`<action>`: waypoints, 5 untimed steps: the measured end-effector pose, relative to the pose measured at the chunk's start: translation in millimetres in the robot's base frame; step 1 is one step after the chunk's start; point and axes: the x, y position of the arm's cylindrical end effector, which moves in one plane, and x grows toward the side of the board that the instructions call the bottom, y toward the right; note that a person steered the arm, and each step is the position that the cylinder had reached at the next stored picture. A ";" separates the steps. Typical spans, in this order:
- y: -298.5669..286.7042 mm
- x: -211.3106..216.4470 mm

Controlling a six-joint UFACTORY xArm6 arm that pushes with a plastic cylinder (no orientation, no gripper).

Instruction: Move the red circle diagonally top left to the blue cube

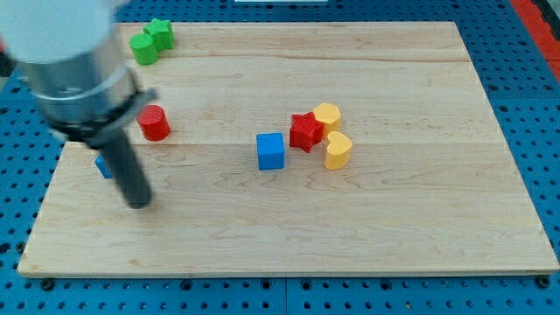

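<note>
The red circle is a red cylinder on the left part of the wooden board. The blue cube stands near the board's middle, to the right of the red circle and slightly lower. My tip rests on the board below the red circle and a little to its left, apart from it. The rod and arm body cover the board's upper left.
A red star block touches two yellow blocks right of the blue cube. Two green blocks sit at the top left. A small blue block shows partly behind the rod.
</note>
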 end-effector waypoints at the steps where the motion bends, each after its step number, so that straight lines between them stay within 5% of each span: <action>1: -75.8 -5.3; 5: -43.0 -121.4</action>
